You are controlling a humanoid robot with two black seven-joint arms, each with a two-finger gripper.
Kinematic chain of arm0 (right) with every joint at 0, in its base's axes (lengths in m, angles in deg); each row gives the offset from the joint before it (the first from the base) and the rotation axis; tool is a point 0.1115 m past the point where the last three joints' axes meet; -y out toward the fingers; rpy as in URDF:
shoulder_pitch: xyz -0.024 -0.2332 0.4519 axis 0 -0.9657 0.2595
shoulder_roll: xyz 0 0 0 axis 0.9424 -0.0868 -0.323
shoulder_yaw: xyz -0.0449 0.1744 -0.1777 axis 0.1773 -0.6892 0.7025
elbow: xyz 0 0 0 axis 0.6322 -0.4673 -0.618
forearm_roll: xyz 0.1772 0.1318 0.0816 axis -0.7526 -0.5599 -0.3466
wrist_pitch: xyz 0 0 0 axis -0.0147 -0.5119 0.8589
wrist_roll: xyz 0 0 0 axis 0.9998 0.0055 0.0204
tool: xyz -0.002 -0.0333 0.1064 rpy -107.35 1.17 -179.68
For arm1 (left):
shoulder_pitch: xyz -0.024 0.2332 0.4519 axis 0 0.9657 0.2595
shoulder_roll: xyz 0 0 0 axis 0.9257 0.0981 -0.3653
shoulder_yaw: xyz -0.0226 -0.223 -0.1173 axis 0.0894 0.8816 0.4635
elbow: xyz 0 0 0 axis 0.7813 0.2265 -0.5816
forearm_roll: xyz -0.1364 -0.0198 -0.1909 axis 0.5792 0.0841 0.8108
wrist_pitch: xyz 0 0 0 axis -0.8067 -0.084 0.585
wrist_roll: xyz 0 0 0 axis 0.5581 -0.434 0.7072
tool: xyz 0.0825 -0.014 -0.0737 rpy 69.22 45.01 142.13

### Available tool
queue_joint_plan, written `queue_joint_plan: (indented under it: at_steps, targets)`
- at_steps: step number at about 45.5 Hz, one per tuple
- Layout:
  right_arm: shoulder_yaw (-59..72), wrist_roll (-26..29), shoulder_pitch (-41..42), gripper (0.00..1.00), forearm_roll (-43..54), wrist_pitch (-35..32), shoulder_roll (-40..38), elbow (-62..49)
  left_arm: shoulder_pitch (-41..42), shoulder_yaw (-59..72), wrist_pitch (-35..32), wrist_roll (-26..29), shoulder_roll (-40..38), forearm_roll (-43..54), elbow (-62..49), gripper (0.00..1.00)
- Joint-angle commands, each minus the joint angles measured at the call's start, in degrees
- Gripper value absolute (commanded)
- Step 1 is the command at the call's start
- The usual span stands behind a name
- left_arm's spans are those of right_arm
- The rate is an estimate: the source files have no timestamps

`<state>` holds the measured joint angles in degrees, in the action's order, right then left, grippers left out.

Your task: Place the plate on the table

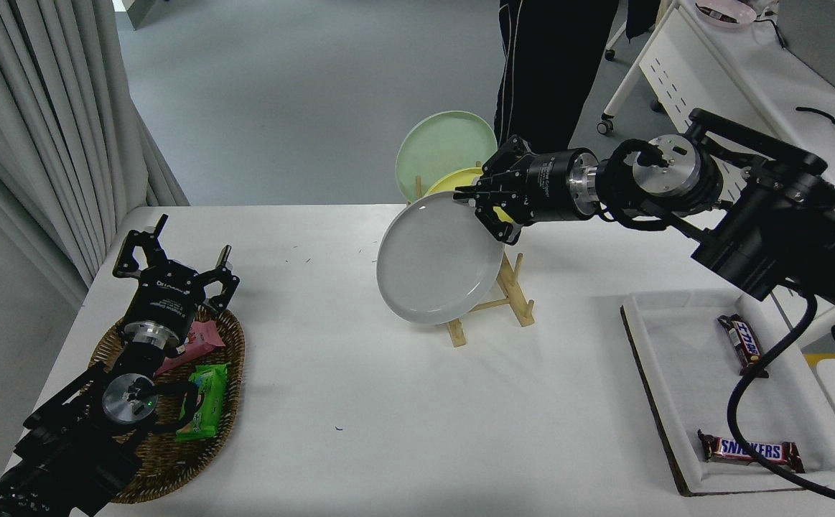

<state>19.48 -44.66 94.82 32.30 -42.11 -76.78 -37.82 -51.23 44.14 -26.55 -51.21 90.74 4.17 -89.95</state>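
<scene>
Above wooden rack [492, 305], near table [360, 402] centre: your grey plate [437, 260], lifted, tilted, face toward camera. Right gripper [476, 202] pinches its rim at 1 o'clock. Yellow plate [453, 184] and green plate [440, 147] stand in rack behind, toward 12. Left gripper [173, 260] parked at 9 o'clock over wicker basket [227, 359], fingers spread. Tray [665, 373] with candy bars at 4 o'clock.

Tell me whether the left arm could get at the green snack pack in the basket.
Probably yes: the left gripper hangs open right over the wicker basket, and the green snack pack lies uncovered beside that arm.
</scene>
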Motion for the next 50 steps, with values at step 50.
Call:
queue_joint_plan:
  at_steps: [50]
  targets:
    - [-1.4, 1.5, -18.5, 0.0, -6.5, 23.6, 6.8, 1.6, 0.0, 0.0, 0.0, 0.1, 0.0, 0.0, 0.0, 1.0]
